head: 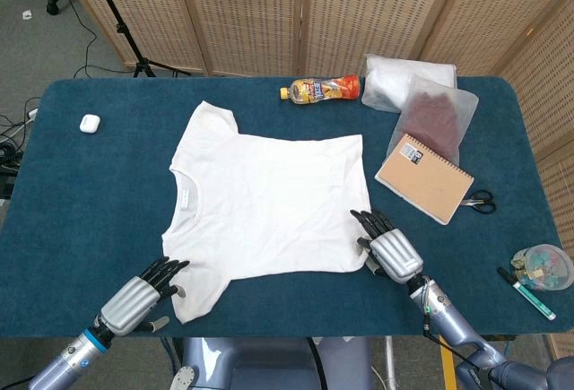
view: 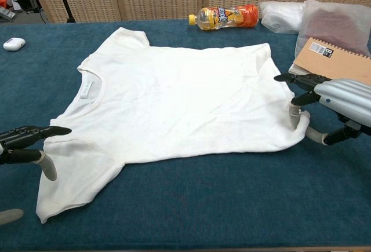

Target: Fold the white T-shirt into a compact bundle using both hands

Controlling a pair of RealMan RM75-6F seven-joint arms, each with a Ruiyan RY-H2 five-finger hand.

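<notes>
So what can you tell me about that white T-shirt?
The T-shirt is plain white, soft-looking cloth, lying flat and unfolded on the blue table, lightly wrinkled, neck toward the robot's left, sleeves spread. The left hand reaches the near sleeve; the right hand sits at the hem's near corner, which curls up slightly.

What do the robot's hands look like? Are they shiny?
Yes. Each hand, left and right, has a ribbed silver-grey back that shines a little, black fingers and a pale grey thumb. The wrists are silvery blue; the left has a bright blue ring, the right a thin cable with a small green spot.
</notes>
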